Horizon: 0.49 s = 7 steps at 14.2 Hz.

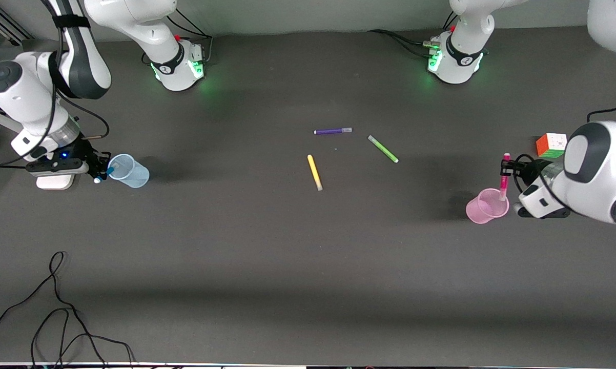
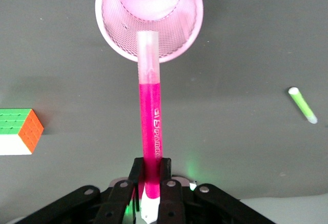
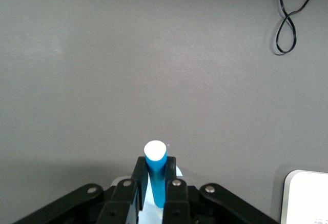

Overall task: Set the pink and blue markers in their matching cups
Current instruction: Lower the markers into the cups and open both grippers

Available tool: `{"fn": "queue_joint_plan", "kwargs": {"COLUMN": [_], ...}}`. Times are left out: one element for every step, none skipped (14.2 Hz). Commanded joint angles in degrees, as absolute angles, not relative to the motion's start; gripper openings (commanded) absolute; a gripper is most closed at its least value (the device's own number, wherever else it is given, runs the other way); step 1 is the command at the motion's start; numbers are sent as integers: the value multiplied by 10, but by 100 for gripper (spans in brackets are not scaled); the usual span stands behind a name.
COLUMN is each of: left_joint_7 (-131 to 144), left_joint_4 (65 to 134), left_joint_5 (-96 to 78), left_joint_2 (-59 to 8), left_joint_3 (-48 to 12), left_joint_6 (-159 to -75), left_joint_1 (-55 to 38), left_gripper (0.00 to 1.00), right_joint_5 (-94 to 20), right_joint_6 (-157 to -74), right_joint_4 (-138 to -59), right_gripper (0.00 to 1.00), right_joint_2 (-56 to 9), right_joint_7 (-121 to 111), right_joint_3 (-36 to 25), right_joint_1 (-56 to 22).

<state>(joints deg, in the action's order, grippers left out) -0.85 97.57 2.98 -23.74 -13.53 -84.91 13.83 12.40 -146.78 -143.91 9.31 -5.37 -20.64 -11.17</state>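
A: Where is the pink marker (image 2: 150,126)?
B: The left gripper (image 2: 150,175) has it, jaws closed on the barrel near its tail end. The marker points down, pale cap first, and the cap sits over the mouth of the pink cup (image 2: 110,34).

A: And that cup?
B: It stands on the dark surface (image 1: 267,246) toward the left arm's end of the table, nearer the front camera than the colour cube (image 1: 551,145) beside it.

A: The blue marker (image 3: 156,175)?
B: Clamped in the right gripper (image 3: 155,180), jaws shut on the blue barrel, its white end sticking out past them. In the front view the right gripper is just beside the rim of the blue cup (image 1: 129,171), toward the right arm's end of the table. The cup looks tilted there, its mouth turned toward the gripper. Whether the marker touches the cup, I cannot tell.

A: Anything else on the surface?
B: Three markers lie around the middle, apart from one another: a purple marker (image 1: 332,131) farthest from the front camera, a green marker (image 1: 383,149) toward the left arm's end, and a yellow marker (image 1: 314,172) nearest the camera. A black cable (image 1: 57,307) coils along the near edge at the right arm's end.
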Motion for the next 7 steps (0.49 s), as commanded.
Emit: {"fn": "queue_joint_plan", "kwargs": {"left_joint_7": [-9,-7,-7,-6,-6,-6,-6], "left_joint_4": [936,920,909,901,897,892,888], "left_joint_5": [54,58,59,59,61,63,65], "left_joint_2": [-280,-299,-311,-319,-326,-333,-339], "left_joint_3": [-135,-135,-135,-136,-135,-135,-135], "left_joint_6": [-835,-832,-829,-829,-830,-831,-833], "left_joint_1": [127,125,120,120,120,120,120], "left_gripper": [0,0,0,0,0,0,0], "right_joint_5": [134,134,134,134,134,134,134], "right_joint_6": [-1529,-1532,-1534,-1535,-1531,-1531,-1529], "right_joint_4": [-1462,-1463,-1469,-1477,-1482,-1484,-1484], "right_gripper": [0,0,0,0,0,0,6], "right_joint_2": [62,55,53,52,52,51,47], "right_joint_7": [-65,-64,-64,-60,-56,-55,-55], "right_joint_3": [-224,-230,-237,-239,-238,-239,-239], "right_joint_1": [-117,-117,-117,-117,-118,-118,-119]}}
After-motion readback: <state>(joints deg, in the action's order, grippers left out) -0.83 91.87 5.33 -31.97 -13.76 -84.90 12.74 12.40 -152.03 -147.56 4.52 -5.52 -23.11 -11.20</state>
